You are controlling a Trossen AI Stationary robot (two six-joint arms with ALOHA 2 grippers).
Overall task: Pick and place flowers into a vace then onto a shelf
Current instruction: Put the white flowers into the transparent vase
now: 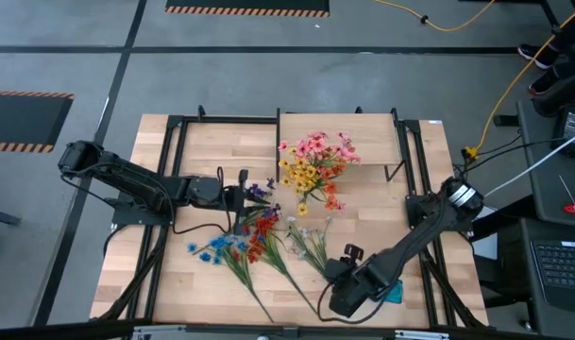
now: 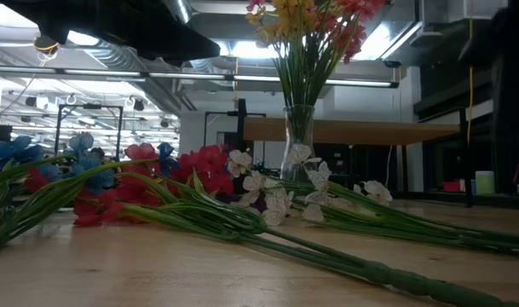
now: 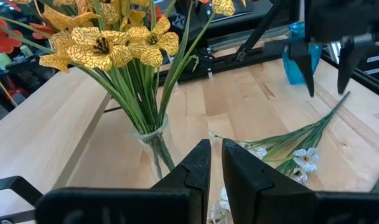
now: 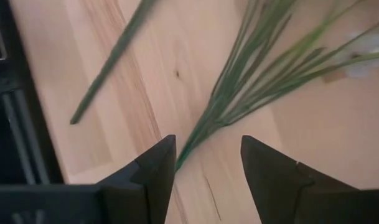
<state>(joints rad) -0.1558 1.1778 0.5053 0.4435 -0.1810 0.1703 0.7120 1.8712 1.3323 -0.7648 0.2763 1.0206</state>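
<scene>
A glass vase (image 3: 150, 138) stands on the table in front of the shelf (image 1: 363, 132). It holds yellow, pink and orange flowers (image 1: 313, 162). Blue (image 1: 216, 247), red (image 1: 259, 236) and white sprays (image 1: 311, 236) lie flat on the table. My left gripper (image 3: 215, 168) is shut, level, close to the vase on its left side, with nothing between its fingers. My right gripper (image 4: 208, 171) is open and points steeply down. It stands just above the white spray's stem end (image 4: 188, 149), one finger on each side, not touching it.
A small blue object (image 3: 295, 59) sits near the table's front right corner, beside my right arm. Black frame rails (image 1: 164, 189) run along both sides of the table. The red spray's green stem (image 4: 108, 62) lies next to the white spray. Bare wood shows at the far left.
</scene>
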